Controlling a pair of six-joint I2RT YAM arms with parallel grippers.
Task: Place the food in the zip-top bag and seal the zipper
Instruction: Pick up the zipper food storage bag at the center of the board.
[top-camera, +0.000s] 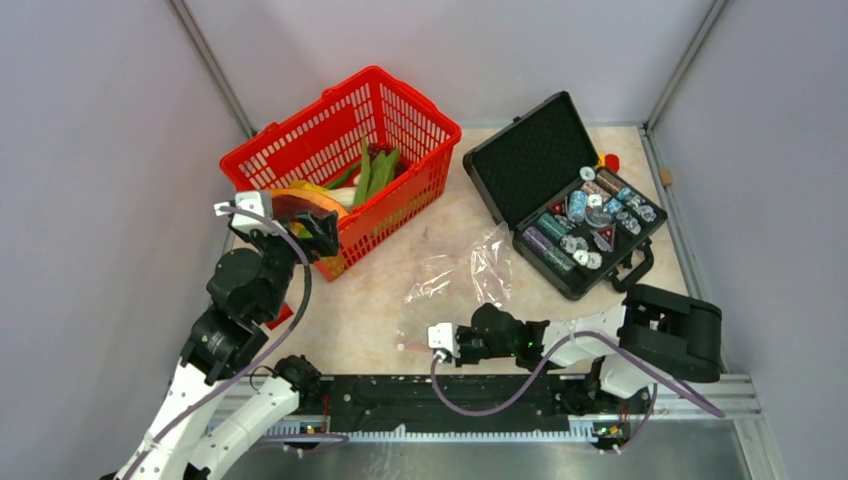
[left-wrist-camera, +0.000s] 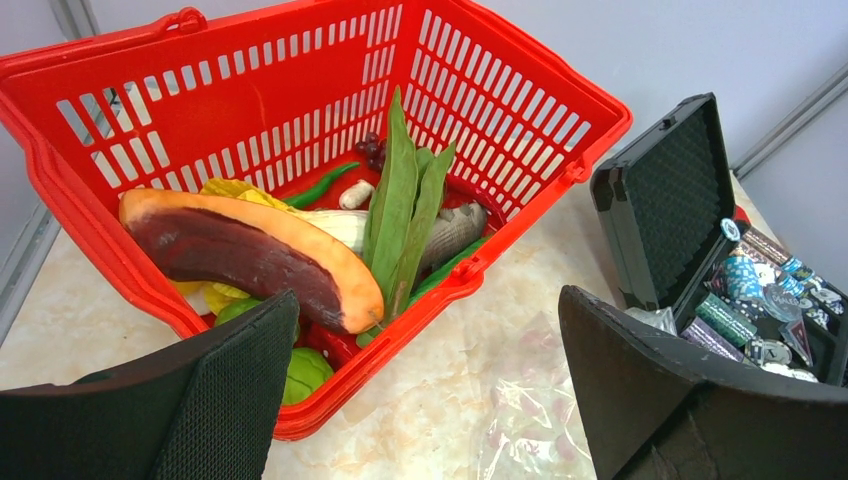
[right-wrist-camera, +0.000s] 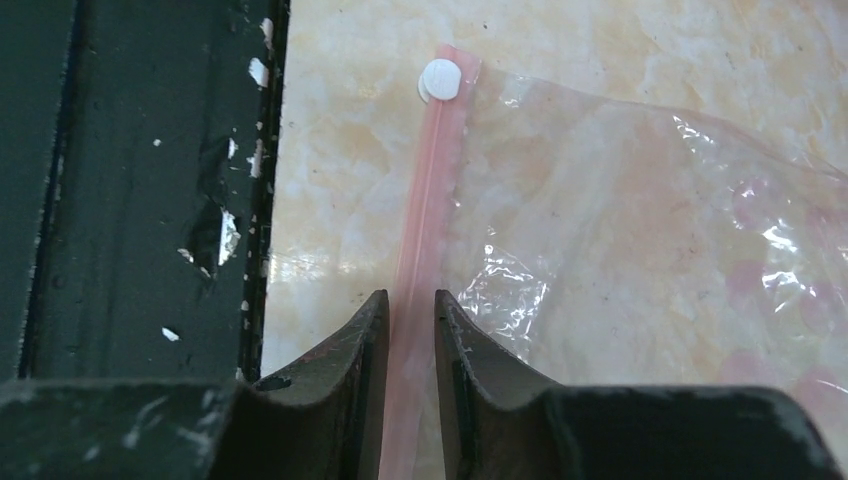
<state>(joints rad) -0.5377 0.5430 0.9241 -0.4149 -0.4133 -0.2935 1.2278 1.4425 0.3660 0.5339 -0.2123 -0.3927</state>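
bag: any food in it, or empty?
Empty. The bag lies flat on the table, tabletop showing through it; the food sits in the red basket.

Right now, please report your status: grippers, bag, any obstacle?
Left gripper open at the basket. Right gripper astride the zipper, grip unconfirmed. Bag flat, food in basket. No obstacle seen.

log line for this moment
left gripper open by basket | right gripper jaws astride zipper, narrow gap | food in basket | bag empty
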